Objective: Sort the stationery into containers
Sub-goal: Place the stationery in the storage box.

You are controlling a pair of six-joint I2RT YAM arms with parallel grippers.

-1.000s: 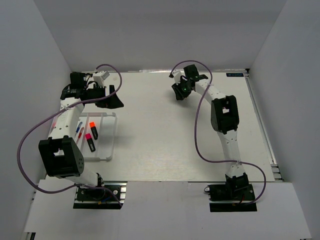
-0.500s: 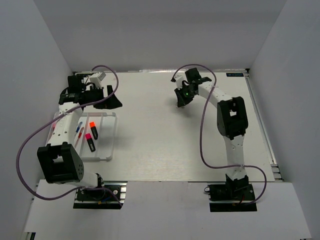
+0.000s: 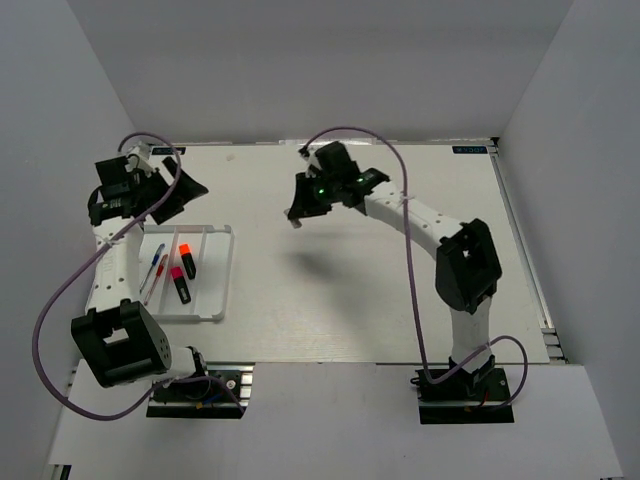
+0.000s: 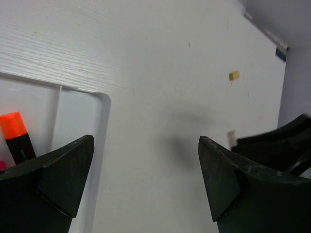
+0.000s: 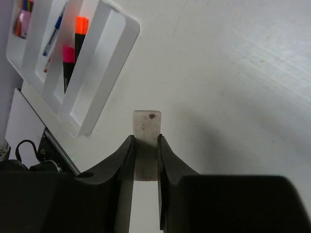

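My right gripper (image 3: 294, 217) is shut on a small white eraser (image 5: 146, 121) and holds it above the table, right of the white divided tray (image 3: 222, 272). The eraser sticks out past the fingertips (image 5: 127, 145). The tray (image 5: 127, 36) holds an orange-capped highlighter (image 3: 185, 253), a pink-capped highlighter (image 3: 180, 284), and red and blue pens (image 3: 155, 266). A pink-capped tube (image 5: 22, 22) lies in its far compartment. My left gripper (image 3: 186, 190) is open and empty above the tray's far end (image 4: 104, 103). A tan eraser (image 4: 234, 75) lies on the table beyond.
White walls enclose the table on the left, back and right. The right arm's gripper (image 4: 277, 145) shows at the right edge of the left wrist view. Purple cables loop over both arms.
My right gripper has swung left toward the tray with the white eraser in it. My left gripper has drawn back to the left, off the table's middle.
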